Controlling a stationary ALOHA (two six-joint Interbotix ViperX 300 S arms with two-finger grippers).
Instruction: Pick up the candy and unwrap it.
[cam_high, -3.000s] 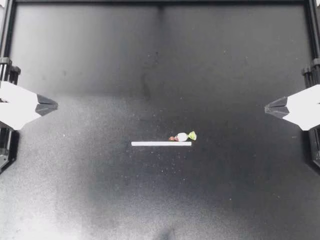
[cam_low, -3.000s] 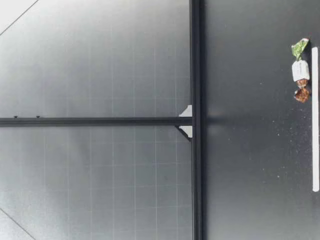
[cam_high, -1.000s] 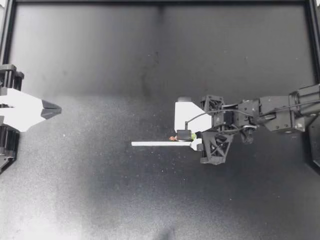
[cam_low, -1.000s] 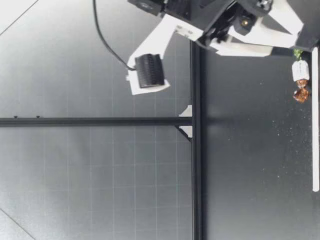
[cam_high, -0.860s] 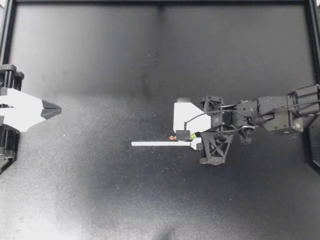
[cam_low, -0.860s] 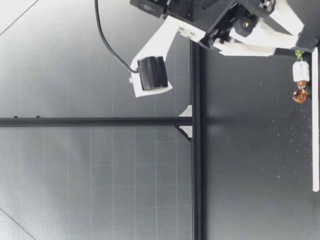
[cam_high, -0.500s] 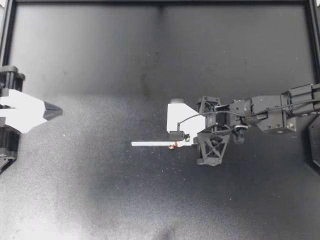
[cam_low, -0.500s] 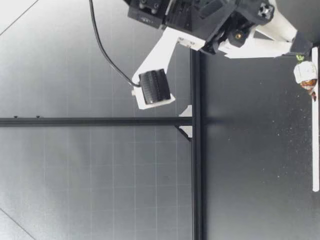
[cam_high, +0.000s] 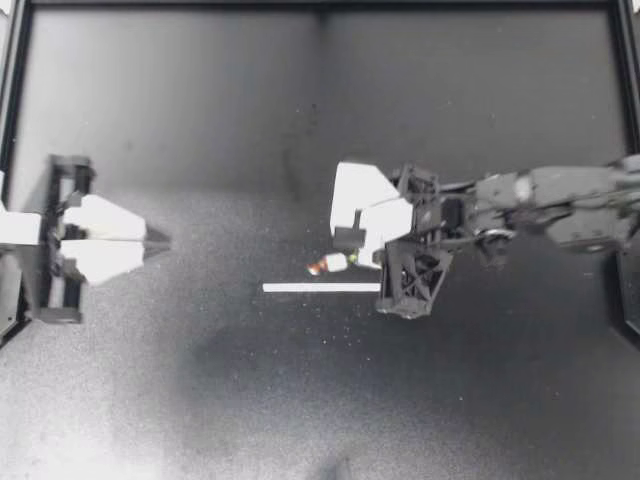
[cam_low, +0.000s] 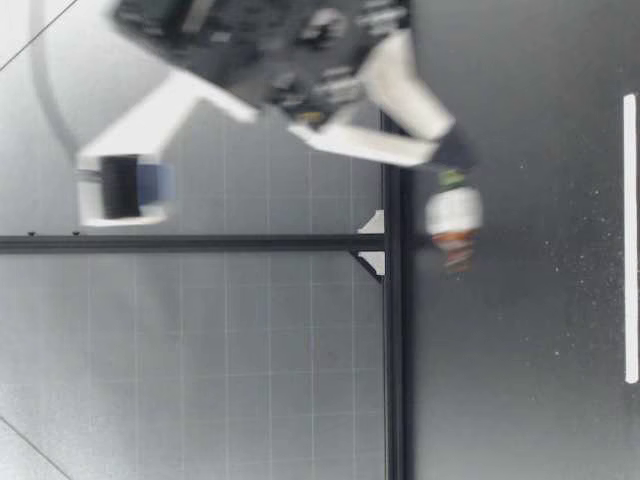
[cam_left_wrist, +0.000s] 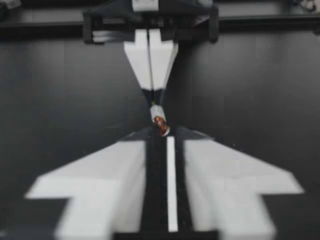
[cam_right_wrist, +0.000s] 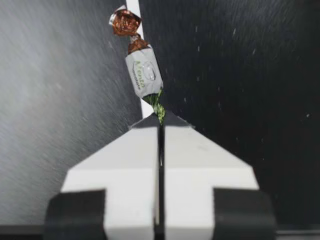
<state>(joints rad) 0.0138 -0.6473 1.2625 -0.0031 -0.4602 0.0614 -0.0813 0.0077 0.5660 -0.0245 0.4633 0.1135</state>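
Candy (cam_high: 330, 265) hung from my right gripper (cam_high: 350, 260), whose fingers were pressed together on the green twisted end of the wrapper. The white body and the brown twisted end pointed away from the fingertips, toward my left arm.

In the low view the candy (cam_low: 453, 215) was clear of the table (cam_low: 520, 400), well above its surface and just below the right gripper (cam_low: 455, 158).

A white strip (cam_high: 322, 287) lay flat on the table (cam_high: 450, 400), near the candy.

My left gripper (cam_high: 163, 243) stood well apart from the candy and pointed toward it. Its fingers were parted by a narrow gap, with nothing held between them.
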